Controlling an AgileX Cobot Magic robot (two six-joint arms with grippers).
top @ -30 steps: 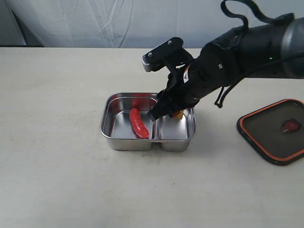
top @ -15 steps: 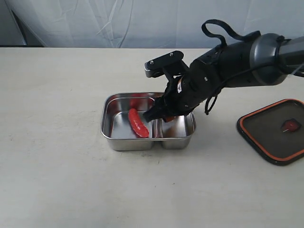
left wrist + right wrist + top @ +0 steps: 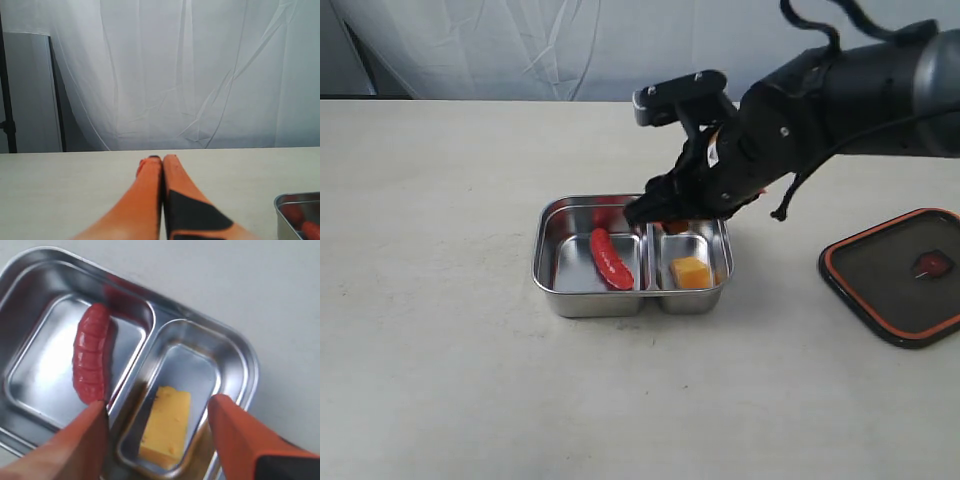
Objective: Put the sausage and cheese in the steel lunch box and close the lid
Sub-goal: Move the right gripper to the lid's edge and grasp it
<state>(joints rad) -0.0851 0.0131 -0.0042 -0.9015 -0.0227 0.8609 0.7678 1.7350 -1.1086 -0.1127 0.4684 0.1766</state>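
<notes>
Lifted out of the box since half a second ago, the right end effector point(image 3: 668, 213) hovers over its far rim, fingers apart and empty. On the pale surface point(image 3: 440, 350) the shiny steel lunch box point(image 3: 590, 300) sits uncovered. The dark, orange-rimmed lid point(image 3: 895, 275) lies well apart to its right. The glossy red sausage point(image 3: 610, 258) lies in the larger left compartment, and the yellow-orange cheese point(image 3: 690, 271) block in the smaller right one. The left end effector point(image 3: 162, 160) has its fingers pressed together.

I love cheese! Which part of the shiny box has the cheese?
The smaller compartment, on the right in the exterior view, holds the cheese; the bigger one beside it holds the red sausage.
</notes>
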